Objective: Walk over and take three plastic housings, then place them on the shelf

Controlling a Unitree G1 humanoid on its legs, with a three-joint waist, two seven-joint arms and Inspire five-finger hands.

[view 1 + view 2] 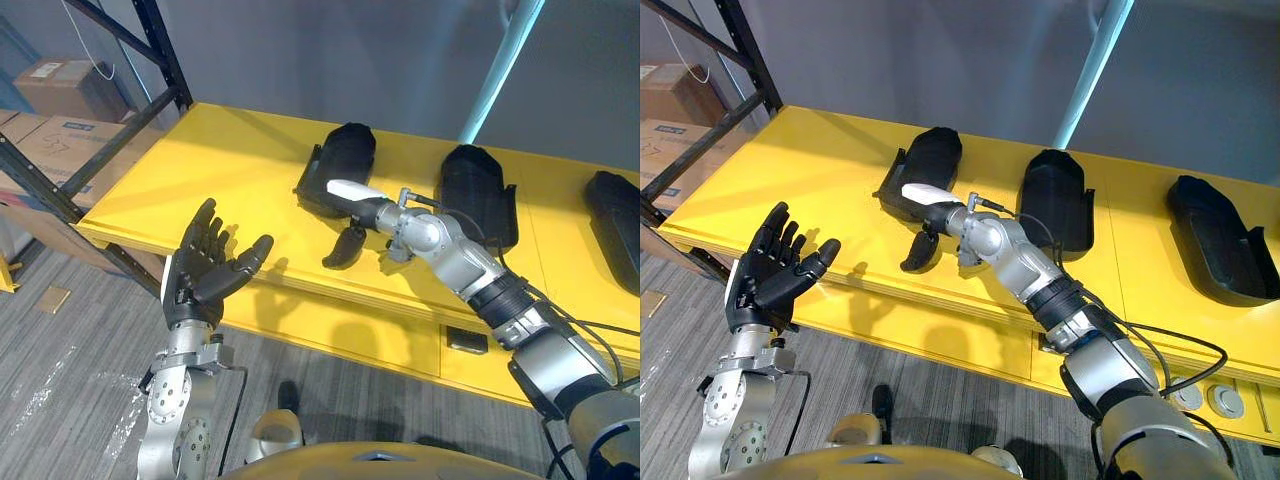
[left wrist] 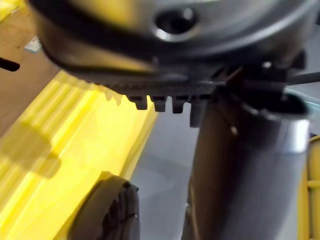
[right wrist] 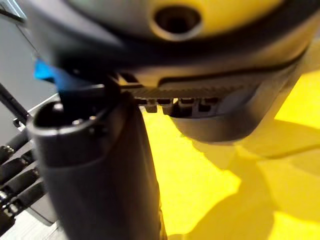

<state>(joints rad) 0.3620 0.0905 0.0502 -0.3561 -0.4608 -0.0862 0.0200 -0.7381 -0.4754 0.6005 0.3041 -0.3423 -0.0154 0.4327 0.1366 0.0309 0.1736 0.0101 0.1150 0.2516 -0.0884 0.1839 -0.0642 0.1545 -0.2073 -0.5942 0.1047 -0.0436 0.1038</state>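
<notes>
Right hand (image 1: pixel 360 212) out over the yellow shelf (image 1: pixel 215 165), fingers loose and apart, gripping nothing (white back-of-hand cover just at the left housing (image 1: pixel 340 160)). Middle housing (image 1: pixel 478 188) and right housing (image 1: pixel 615 225) lie along the same shelf. Left hand (image 1: pixel 205 268) spread, palm up, before the shelf edge.

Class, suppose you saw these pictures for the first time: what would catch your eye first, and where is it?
The bright yellow shelf strikes first, with three black plastic housings in a row on it: the leftmost housing, the middle housing and the rightmost housing. The right hand reaches to the leftmost housing. The left hand is held open, palm up, before the shelf's front edge at the left.
</notes>
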